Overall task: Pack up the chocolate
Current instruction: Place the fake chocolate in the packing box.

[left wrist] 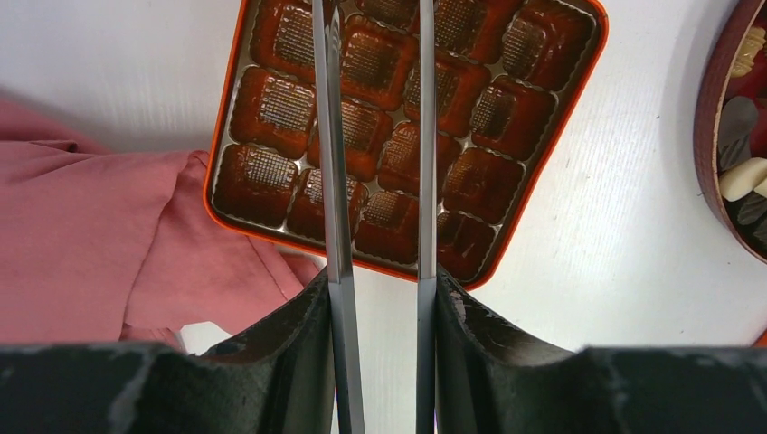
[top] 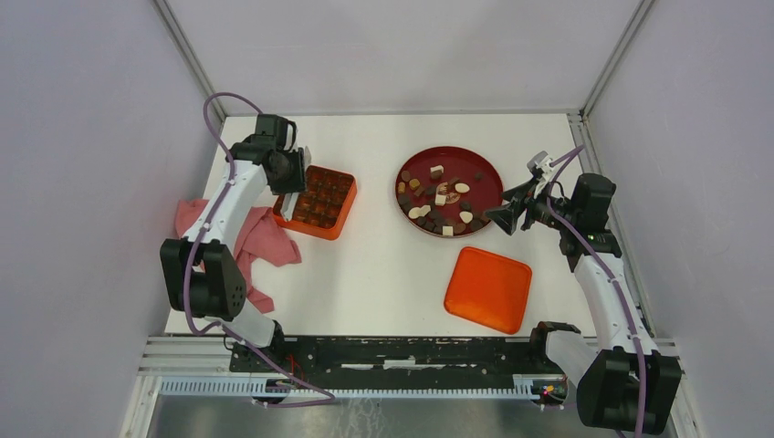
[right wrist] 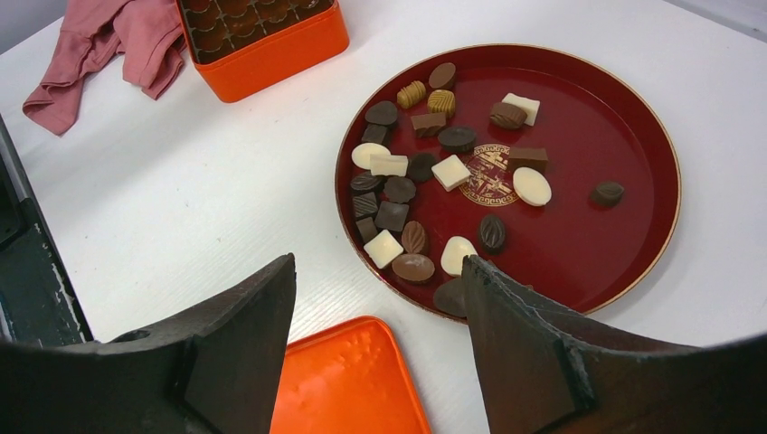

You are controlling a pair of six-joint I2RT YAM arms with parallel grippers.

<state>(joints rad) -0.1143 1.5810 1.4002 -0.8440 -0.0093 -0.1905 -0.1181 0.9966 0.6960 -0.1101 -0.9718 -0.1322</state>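
The chocolate (top: 443, 196) lies as several dark, mid-brown and cream pieces (right wrist: 425, 172) mostly at the left and front of a round dark-red plate (top: 494, 178). My right gripper (top: 511, 214) hovers at the plate's right rim, open wide with nothing between its fingers (right wrist: 378, 262). The orange compartmented box (top: 319, 203) stands at the left. My left gripper (top: 294, 187) hangs over it, holding metal tongs, their two thin arms apart, with nothing showing between them; the tips run off the top of the left wrist view. The box's brown cells (left wrist: 362, 127) look empty.
An orange lid (top: 488, 289) lies flat near the front, below the plate, just under my right gripper (right wrist: 353, 380). A pink cloth (top: 260, 239) is bunched against the box's left side (left wrist: 90, 226). Grey walls close in the table on three sides.
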